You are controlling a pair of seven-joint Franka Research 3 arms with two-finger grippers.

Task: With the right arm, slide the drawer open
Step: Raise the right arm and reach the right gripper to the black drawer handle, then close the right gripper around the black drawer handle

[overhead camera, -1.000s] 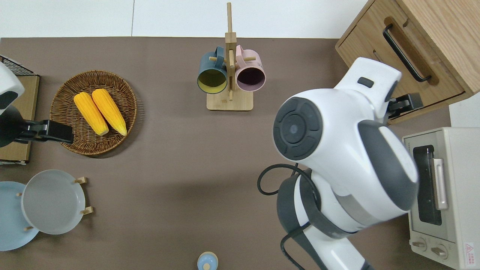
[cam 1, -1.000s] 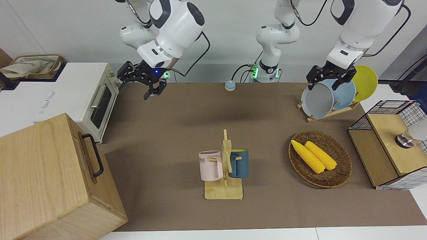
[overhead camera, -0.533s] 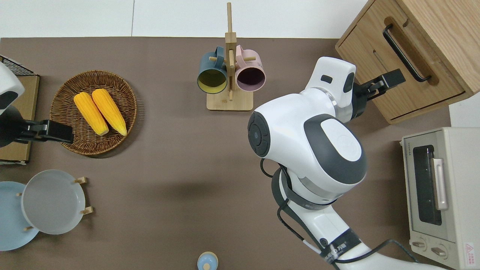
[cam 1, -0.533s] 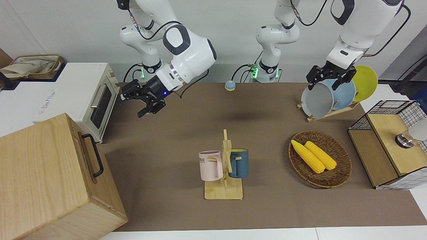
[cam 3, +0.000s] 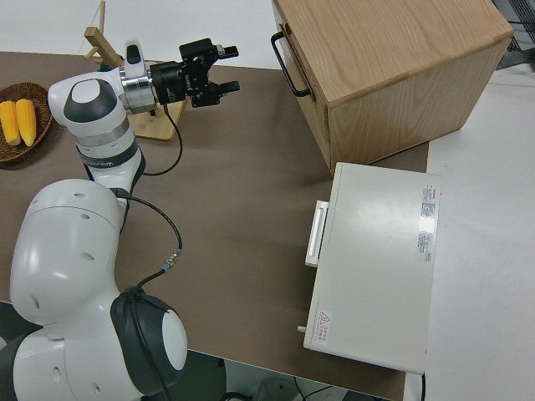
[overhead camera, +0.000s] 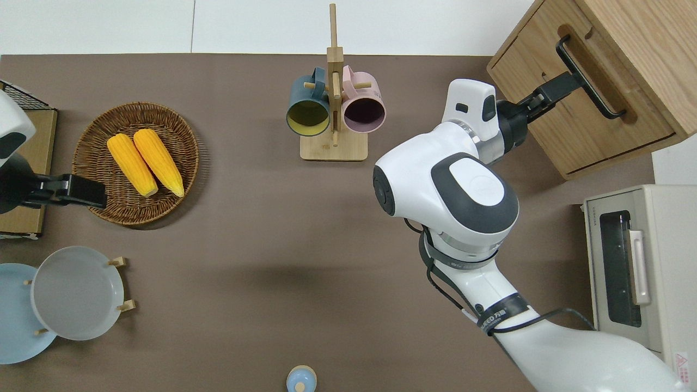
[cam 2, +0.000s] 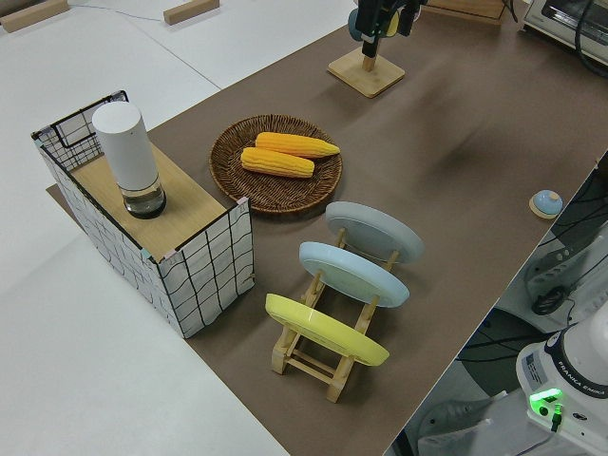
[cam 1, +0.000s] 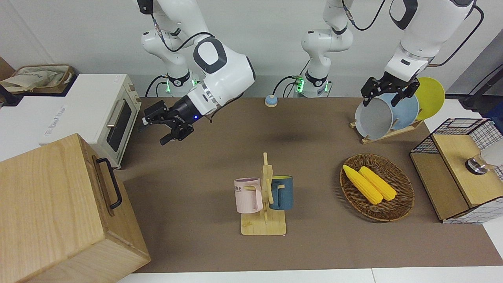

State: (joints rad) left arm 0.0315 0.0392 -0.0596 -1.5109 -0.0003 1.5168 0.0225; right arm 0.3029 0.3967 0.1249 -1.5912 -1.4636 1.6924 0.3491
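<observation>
Your right gripper is up in the air w/ its fingers spread apart and nothing between them; it points toward the front of the pale-wood box at the right arm's end of the table. In the overhead view the gripper sits over the box front, its tips right at the black bar handle, but you can't tell from there whether they touch it. The right side view shows the gripper clear of the handle, w/ a gap of bare table between them, so no grip on it. The drawer is the wide shallow panel in the upper part of the box front; it looks shut, flush w/ the box. Beside the box, nearer to the robots, stands a white toaster oven, door closed. Mid-table there's a wooden mug stand w/ a pink mug and a blue mug. Toward the left arm's end lies a wicker basket w/ two corn cobs, then a plate rack, then a wire-mesh cabinet. Your left gripper is parked; its fingers are spread open.
</observation>
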